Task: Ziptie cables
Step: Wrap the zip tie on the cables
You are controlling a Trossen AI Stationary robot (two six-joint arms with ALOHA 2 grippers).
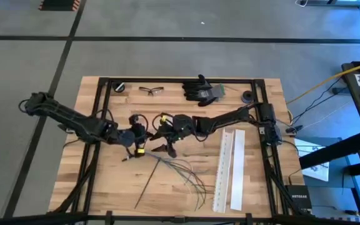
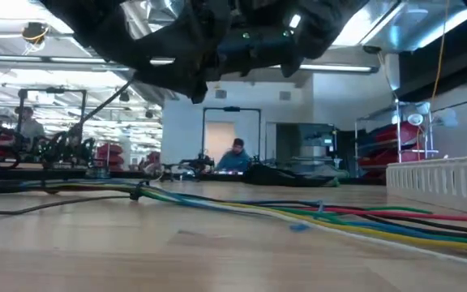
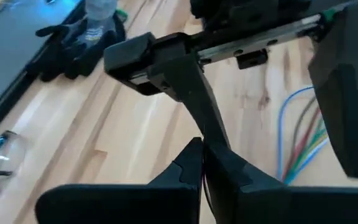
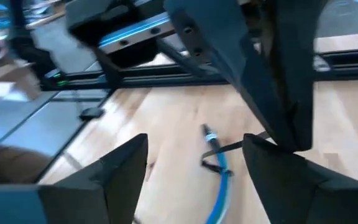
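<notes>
The wooden table (image 1: 105,181) carries a black frame around its edges, and both arms reach in to meet near its middle. The two white strips, only the left one perforated, lie side by side, lengthwise toward the near edge, right of centre. At the far edge sit black gloves (image 1: 200,89) and safety glasses (image 1: 151,90).

The cables (image 1: 183,172) are thin loose wires, dark from above; the low view shows green, yellow, blue and red strands (image 2: 339,219). They lie on the near half of the table, just left of the strips, gathered at one end below the grippers and fanning out toward the near right, their long axis running diagonally from the middle to the near edge. One darker strand splays off toward the near left.

The left gripper (image 1: 139,149) hangs just above the gathered end, its fingers (image 3: 188,171) pressed together with the thin dark tail of a zip tie between them. The right gripper (image 1: 165,147) sits just beside it, its jaws spread wide apart over bare wood and a blue wire end (image 4: 219,186)
</notes>
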